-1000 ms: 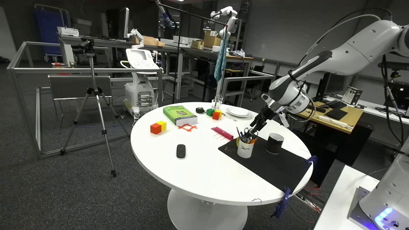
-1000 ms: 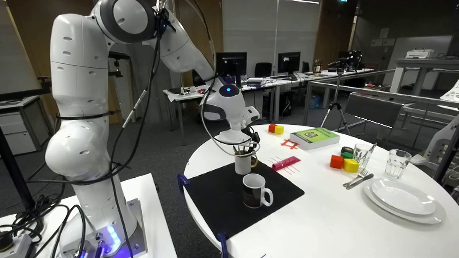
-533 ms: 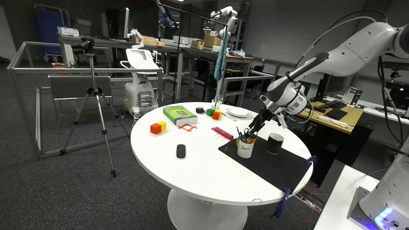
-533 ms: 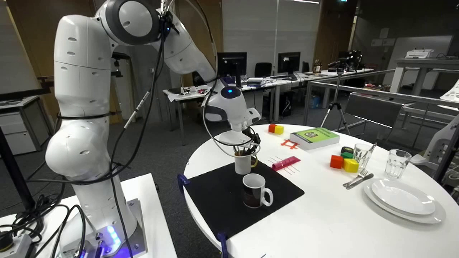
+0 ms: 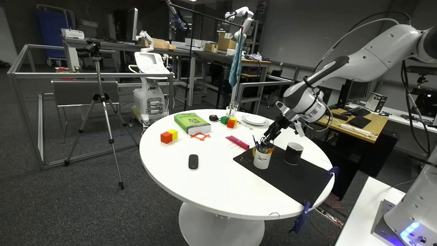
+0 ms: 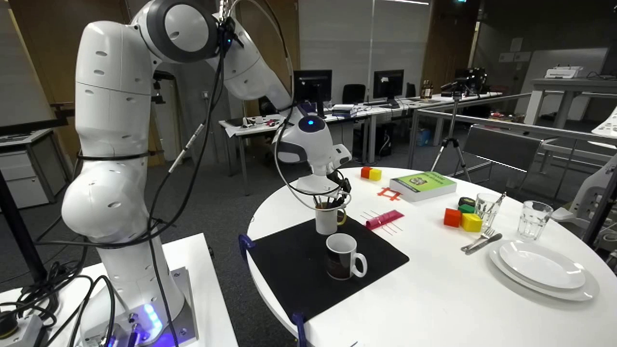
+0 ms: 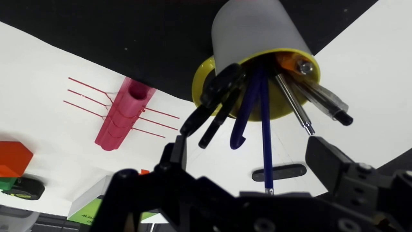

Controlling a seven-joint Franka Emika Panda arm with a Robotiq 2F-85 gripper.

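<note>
1. Saw gripper (image 7: 248, 145) spread wide, holding nothing, right by the black-handled scissors (image 7: 222, 84); couldn't tell whether touching.
2. Found black-handled scissors in white mug (image 7: 254, 32) with blue crochet hook (image 7: 247, 111), slim blue stick (image 7: 266, 129), silver pen (image 7: 294, 102) and clear pen (image 7: 326, 101), all sticking out past the rim.
3. Located white mug upright on black mat (image 6: 289, 270), inward of the tabletop (image 5: 205, 181) edge nearest the robot base (image 5: 420, 201); spotted black-and-white mug (image 6: 340, 262) near it.
4. Logged pink tube (image 7: 122, 116) just beside black mat, green book (image 5: 191, 122) toward the opposite tabletop edge.
5. Judged black-handled scissors, silver pen and clear pen light, stiff, slippery, likely to snag; guessed white mug as ceramic, hard, breakable.
6. Picked best holds: slim pieces mid-shaft above the rim, black-handled scissors across the loops, white mug by upper wall or yellow handle (image 7: 199, 77).
</note>
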